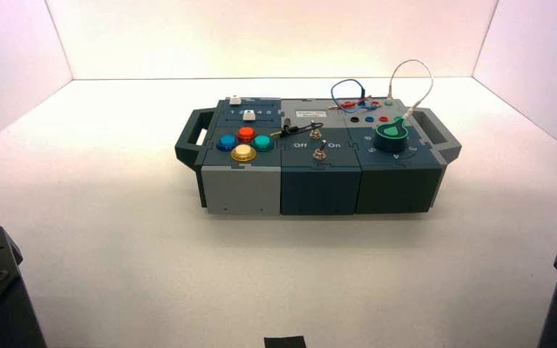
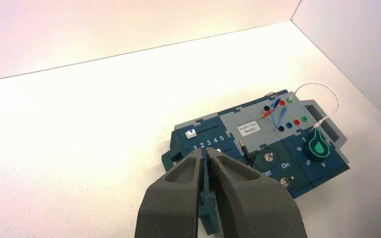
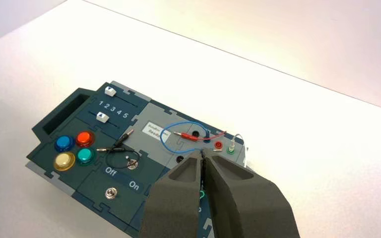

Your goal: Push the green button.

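On a pale tabletop (image 1: 145, 268), the left gripper (image 2: 208, 151) and right gripper (image 3: 202, 152), fingers closed, hang apart from the box's green button (image 1: 262, 143).

A smooth, pale tabletop of matte off-white (image 1: 145, 275) spreads wide below, faintly warm in tone and darker toward its near part, brightest along its far side, where the light washes it almost to pure white; behind it stands a flat, plain back wall of pinkish cream (image 1: 275, 40), meeting the tabletop in a thin, dark, straight line; a pale lilac-pink left side wall (image 1: 14, 65) and a matching pale lilac right side wall (image 1: 537, 80) flank it, each joined to the back wall at a narrow, slanting dark seam; the light is bright and soft
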### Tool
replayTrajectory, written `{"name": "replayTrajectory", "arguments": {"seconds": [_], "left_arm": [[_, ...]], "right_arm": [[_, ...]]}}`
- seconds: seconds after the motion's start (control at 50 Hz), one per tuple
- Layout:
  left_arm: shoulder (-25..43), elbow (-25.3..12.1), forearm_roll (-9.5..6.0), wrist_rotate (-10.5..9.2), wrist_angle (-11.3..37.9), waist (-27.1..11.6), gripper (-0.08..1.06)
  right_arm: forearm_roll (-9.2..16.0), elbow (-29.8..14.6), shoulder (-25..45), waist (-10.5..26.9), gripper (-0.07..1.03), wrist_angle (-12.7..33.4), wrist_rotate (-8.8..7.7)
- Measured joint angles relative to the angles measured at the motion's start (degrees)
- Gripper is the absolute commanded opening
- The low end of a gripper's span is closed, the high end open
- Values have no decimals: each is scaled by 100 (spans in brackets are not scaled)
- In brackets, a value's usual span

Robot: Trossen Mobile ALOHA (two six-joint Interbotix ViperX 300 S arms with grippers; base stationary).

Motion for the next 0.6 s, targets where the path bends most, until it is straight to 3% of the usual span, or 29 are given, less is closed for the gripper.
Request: {"name": "replayTrajectory", "arguments": {"seconds": [0.24,0.6], "left_arm": [[-18,0,35,62,-44,0,4],[105,0,35,53,-35,0,4]], "right_arm": [[0,0,-290,-9,-2,62,-9],[0,35,-185,0,-2,62,-9]]}}
